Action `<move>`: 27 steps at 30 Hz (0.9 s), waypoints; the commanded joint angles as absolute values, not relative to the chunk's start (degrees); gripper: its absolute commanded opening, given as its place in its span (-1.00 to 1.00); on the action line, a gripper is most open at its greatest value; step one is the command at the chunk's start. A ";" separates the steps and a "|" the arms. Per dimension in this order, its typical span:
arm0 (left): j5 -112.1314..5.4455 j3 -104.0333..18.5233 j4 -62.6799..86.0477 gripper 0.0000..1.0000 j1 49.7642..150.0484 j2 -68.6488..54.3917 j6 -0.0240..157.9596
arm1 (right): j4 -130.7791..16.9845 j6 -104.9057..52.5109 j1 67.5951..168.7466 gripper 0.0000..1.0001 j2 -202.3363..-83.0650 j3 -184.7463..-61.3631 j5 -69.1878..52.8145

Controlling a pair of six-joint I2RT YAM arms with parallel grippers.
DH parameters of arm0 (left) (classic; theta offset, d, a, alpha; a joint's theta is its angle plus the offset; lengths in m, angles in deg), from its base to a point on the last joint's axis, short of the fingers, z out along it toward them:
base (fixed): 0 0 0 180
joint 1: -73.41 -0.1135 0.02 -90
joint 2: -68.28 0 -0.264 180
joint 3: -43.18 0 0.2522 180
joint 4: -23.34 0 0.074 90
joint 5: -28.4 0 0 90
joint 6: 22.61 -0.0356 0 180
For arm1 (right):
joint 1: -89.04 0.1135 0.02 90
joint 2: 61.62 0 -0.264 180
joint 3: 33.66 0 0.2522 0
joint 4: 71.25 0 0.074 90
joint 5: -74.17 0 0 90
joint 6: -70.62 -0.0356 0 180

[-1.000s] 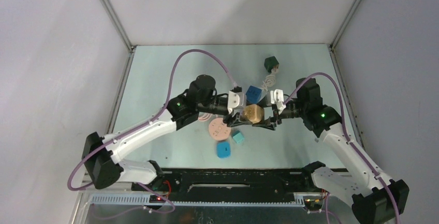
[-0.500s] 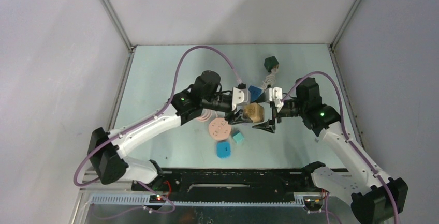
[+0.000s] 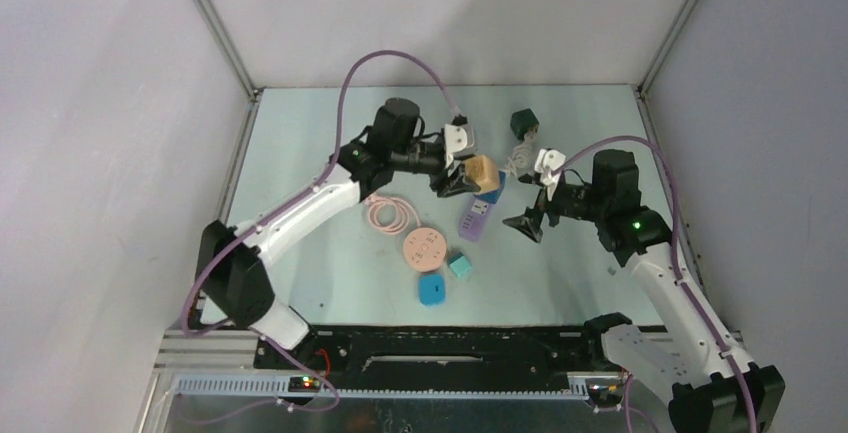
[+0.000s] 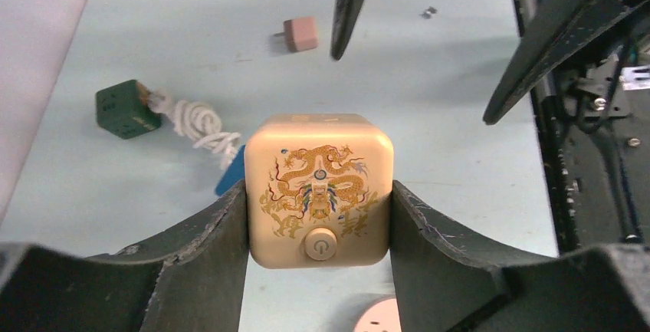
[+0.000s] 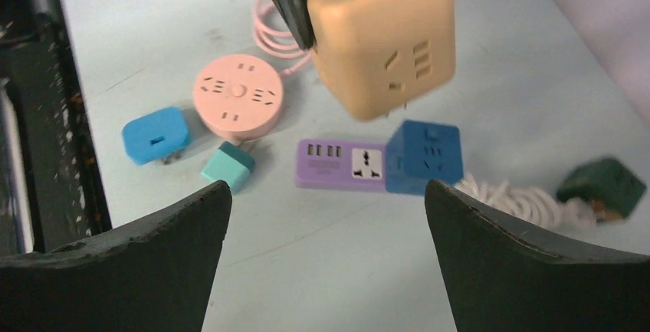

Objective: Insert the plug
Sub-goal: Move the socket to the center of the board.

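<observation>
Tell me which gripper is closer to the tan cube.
Left. The left gripper is clamped on the tan cube, one finger against each side. The right gripper is open and apart from it, off to the robot's right and nearer the bases.

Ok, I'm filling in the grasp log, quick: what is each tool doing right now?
Left tool: closed on the tan power cube.
Right tool: open, holding nothing.

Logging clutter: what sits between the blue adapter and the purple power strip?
Only a small teal plug, seen clearest in the right wrist view.
</observation>
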State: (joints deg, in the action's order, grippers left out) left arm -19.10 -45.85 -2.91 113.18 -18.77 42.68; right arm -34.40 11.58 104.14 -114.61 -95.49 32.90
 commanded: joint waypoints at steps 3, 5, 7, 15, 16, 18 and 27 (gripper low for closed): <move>-16.83 -62.63 -16.94 -1.00 110.78 -29.26 29.28 | -41.42 -4.86 100.22 0.99 -113.93 -95.15 20.18; -16.23 -65.91 -18.64 -1.00 110.21 -32.59 27.00 | -43.19 -10.54 99.07 0.99 -114.06 -95.19 15.55; -14.52 -68.06 -18.10 -1.00 109.69 -35.30 25.06 | -43.68 -17.21 97.61 0.99 -114.45 -95.65 10.20; -12.90 -75.50 -22.00 -1.00 108.99 -43.98 11.43 | -38.86 -31.35 93.12 0.99 -118.53 -98.16 5.55; -12.26 -76.06 -22.76 -1.00 108.88 -44.72 9.35 | -38.24 -31.82 93.06 0.99 -118.72 -98.25 5.18; -10.91 -77.53 -25.67 -1.00 108.70 -45.97 3.63 | -37.02 -32.57 93.02 0.99 -118.83 -98.28 3.71; -10.00 -83.23 -35.74 -1.00 107.87 -49.18 -10.94 | -32.94 -29.20 92.86 0.99 -120.07 -98.22 3.60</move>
